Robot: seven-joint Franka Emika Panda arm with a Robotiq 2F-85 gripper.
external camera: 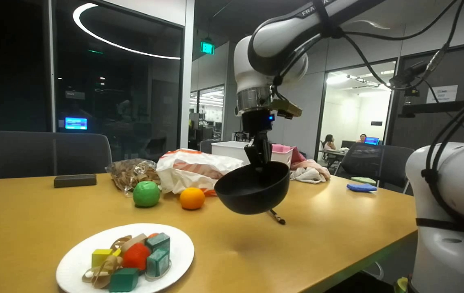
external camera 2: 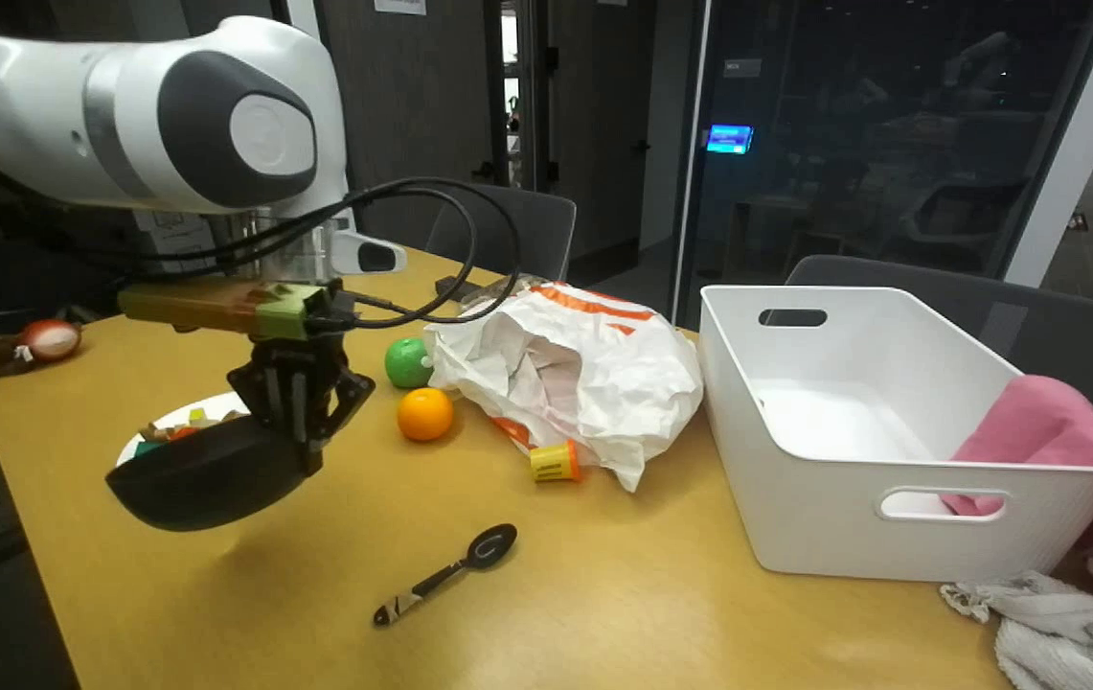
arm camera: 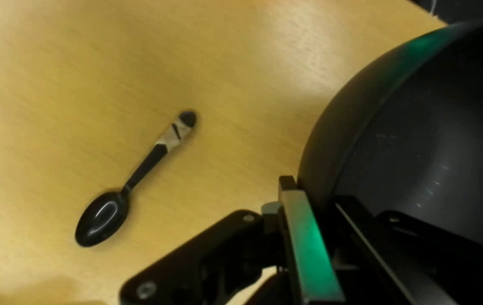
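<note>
Bowl wall between 2 jaws.

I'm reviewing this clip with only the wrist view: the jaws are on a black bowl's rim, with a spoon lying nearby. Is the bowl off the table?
Observer: Yes, both exterior views show the bowl in the air above the table.
Operator: Any dishes beyond my frame?
Observer: A white plate, with green and yellow blocks on it.
Operator: And any fruit?
Observer: An orange and a green fruit sit by the white bag.
</note>
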